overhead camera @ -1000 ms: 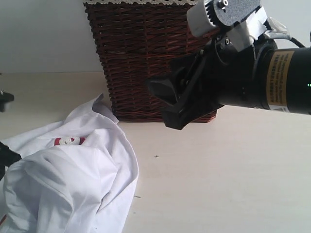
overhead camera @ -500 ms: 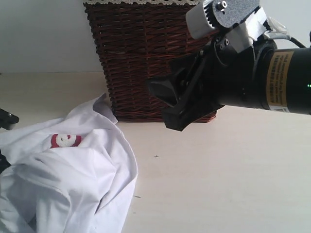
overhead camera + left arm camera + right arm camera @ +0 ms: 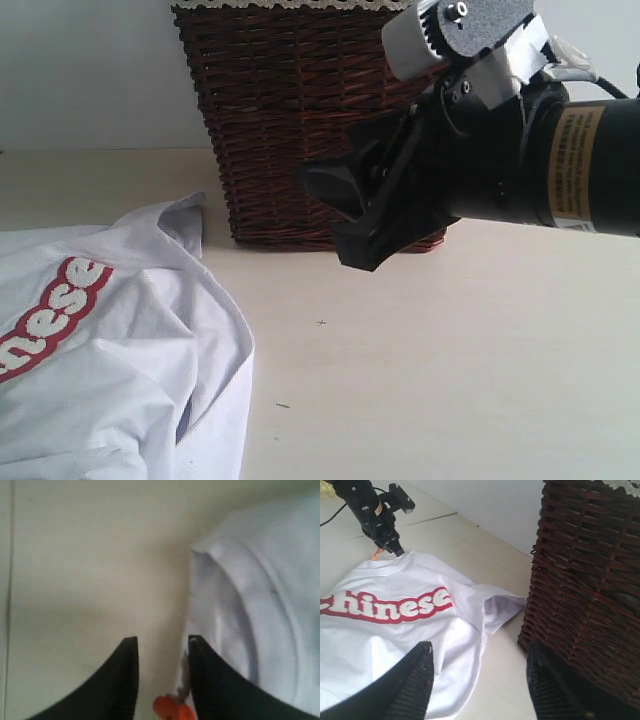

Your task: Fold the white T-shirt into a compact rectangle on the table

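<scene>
The table [image 3: 450, 380] is broad and pale, with a dark wicker basket [image 3: 270, 120] standing at its back. The right arm [image 3: 560, 160] hangs big and black in front of the basket's right half and hides it. The right gripper [image 3: 480, 652] has its jaws spread wide with nothing between them. The shirt [image 3: 120, 380] lies rumpled on the table at the left, one sleeve just beside the basket's foot. It is white, with fuzzy letters [image 3: 390, 605] edged in red reading "Chinese", the first letter half cut off. The left gripper [image 3: 163, 640] sits at the collar edge, jaws partly apart, with bare table showing between them and cloth just beside one finger. A blurred orange tag [image 3: 170, 707] shows there. I cannot tell whether any cloth is pinched.
</scene>
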Controlling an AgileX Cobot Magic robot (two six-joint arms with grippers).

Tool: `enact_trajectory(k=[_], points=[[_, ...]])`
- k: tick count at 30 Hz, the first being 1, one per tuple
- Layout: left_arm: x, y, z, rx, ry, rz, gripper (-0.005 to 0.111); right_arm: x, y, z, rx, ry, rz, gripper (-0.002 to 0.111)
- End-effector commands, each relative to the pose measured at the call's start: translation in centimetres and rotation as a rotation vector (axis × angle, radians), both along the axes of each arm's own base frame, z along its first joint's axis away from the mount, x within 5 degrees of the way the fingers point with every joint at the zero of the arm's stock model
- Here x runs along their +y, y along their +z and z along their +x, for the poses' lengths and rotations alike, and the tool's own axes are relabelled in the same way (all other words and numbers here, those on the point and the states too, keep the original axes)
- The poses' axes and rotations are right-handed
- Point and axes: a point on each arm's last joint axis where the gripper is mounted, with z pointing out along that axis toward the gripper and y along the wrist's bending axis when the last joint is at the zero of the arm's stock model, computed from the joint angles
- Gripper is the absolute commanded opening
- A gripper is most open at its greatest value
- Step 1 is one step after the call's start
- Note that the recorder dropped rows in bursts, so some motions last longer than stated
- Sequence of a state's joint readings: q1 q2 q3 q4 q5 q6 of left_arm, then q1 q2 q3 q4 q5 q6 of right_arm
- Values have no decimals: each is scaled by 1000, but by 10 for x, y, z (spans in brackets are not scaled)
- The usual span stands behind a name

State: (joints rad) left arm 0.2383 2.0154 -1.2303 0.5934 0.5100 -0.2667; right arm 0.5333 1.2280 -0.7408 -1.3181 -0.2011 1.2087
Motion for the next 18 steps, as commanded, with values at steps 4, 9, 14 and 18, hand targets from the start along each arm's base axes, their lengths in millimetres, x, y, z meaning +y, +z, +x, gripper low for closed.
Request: enact_trajectory(k=[4, 9, 14, 18], points=[[-7, 36, 12, -138, 82, -159, 35, 13, -15, -1, 124, 111, 24, 54], [-35, 51, 13, -166, -13, -347, 33, 30, -41, 17, 242, 165, -35, 40], [-54, 41, 5, -109, -85, -529, 6, 58, -62, 33, 441, 318, 10, 19], [-65, 28, -1, -121, -153, -576, 0, 72, -90, 49, 497, 282, -33, 15]])
